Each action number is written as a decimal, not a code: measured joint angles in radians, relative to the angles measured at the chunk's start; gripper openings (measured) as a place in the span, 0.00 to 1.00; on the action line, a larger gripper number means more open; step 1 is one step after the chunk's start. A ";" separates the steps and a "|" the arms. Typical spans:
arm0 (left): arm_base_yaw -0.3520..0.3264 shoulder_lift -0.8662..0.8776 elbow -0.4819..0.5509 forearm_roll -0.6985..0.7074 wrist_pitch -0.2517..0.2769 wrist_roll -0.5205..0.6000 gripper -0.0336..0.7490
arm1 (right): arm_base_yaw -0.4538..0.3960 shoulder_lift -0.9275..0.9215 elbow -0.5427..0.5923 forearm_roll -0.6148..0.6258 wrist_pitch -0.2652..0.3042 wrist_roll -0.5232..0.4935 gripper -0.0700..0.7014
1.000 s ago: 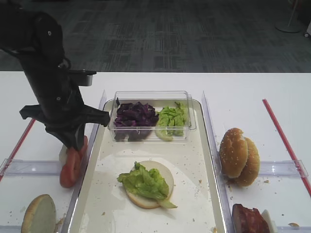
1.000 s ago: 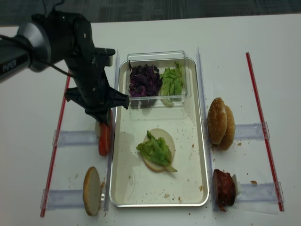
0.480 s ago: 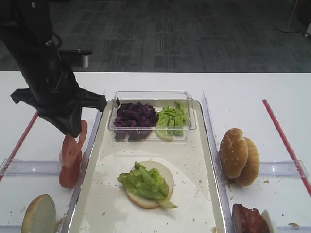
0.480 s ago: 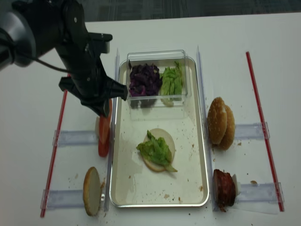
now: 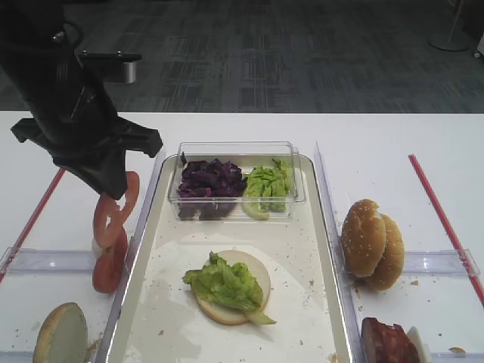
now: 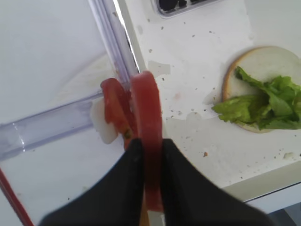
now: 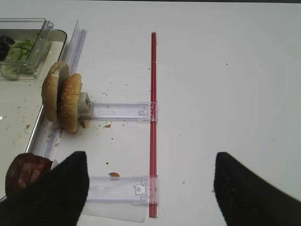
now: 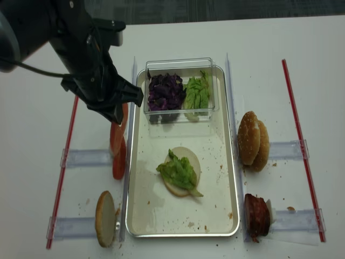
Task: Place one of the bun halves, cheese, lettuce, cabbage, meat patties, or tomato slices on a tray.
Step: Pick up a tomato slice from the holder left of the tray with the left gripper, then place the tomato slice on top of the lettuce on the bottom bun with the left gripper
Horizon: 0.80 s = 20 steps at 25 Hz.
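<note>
Tomato slice (image 6: 146,122): pinched edge-on in your left gripper (image 6: 149,155), jaws clamped flat against its faces.
Tray (image 5: 302,249): beside jaws; bun (image 5: 231,291) awaits.
Right gripper (image 7: 148,188): spread wide, idle.

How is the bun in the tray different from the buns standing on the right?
The bun in the tray lies flat, pale cut face up, with lettuce on top. The buns on the right stand on edge outside the tray, pressed together as a pair, seeded crusts showing, bare of any topping. Both are round and golden-brown at the edge.
</note>
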<state>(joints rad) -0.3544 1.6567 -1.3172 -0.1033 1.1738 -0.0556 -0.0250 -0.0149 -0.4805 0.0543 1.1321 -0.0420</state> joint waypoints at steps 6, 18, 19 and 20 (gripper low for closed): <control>0.000 0.000 0.000 -0.186 0.015 0.183 0.12 | 0.000 0.000 0.000 0.000 0.000 0.002 0.83; 0.000 0.049 0.000 -0.504 0.042 0.435 0.12 | 0.000 0.000 0.000 0.000 0.000 0.002 0.83; 0.000 0.064 0.000 -0.523 0.042 0.452 0.12 | 0.000 0.000 0.000 0.000 0.000 0.002 0.83; 0.000 0.082 0.000 -0.548 0.040 0.466 0.12 | 0.000 0.000 0.000 0.000 0.000 0.002 0.83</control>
<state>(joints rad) -0.3544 1.7386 -1.3172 -0.6509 1.2135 0.4108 -0.0250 -0.0149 -0.4805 0.0543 1.1321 -0.0400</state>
